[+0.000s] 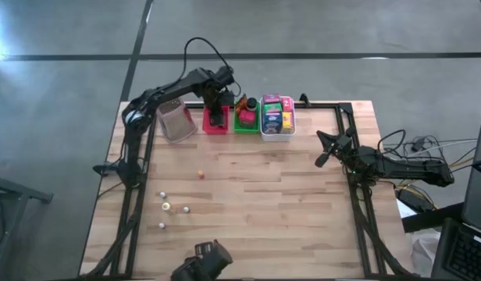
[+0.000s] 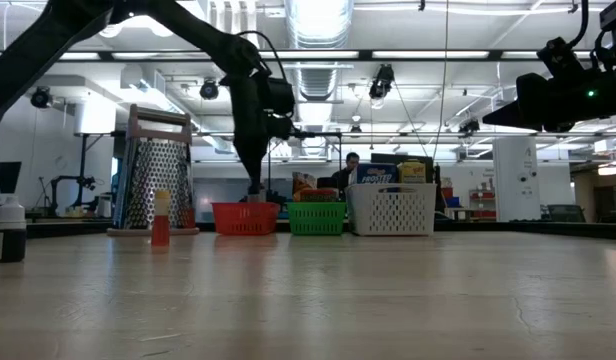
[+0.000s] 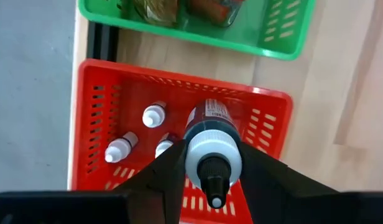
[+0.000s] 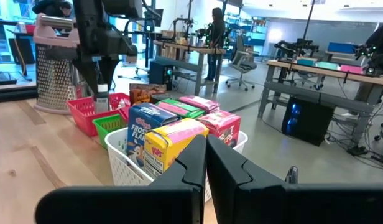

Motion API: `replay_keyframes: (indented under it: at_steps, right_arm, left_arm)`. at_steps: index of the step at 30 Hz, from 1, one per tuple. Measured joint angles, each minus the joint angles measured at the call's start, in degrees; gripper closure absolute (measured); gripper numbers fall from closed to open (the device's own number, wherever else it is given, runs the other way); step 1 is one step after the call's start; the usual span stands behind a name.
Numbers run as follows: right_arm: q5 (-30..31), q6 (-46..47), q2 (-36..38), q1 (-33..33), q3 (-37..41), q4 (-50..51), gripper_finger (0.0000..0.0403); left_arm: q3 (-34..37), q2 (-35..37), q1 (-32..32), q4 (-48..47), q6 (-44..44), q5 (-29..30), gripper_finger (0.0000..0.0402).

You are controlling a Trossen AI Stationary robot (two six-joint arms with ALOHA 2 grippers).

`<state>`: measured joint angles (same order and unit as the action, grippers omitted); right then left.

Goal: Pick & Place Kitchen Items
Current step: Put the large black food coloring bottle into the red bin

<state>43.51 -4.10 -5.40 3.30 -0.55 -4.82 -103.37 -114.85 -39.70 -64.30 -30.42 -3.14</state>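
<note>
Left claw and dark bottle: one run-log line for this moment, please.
left claw: shut on dark bottle | above red basket | right claw: shut, idle at table's right

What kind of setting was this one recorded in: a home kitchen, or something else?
Probably a robotics lab or workshop, not a kitchen: exposed ceiling ducts, workbenches with office chairs behind, and a wooden table framed by two robot arms.

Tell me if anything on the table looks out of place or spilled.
Nothing is spilled, but several small bottles stand scattered on the bare wood at the near left, and a tiny orange item sits alone mid-table, away from the baskets. The left end effector holds a dark bottle over the red basket, where three similar bottles already lie.
</note>
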Motion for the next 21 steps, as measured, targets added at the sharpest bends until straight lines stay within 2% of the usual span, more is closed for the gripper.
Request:
replay_keyframes:
  at_steps: [21]
  right_arm:
    - [0.0, 0.0, 0.0, 0.0, 0.0, 0.0, 0.0394]
  left_arm:
    - [0.46, -2.18, -0.2, 4.58, -0.69, 1.25, 0.0262]
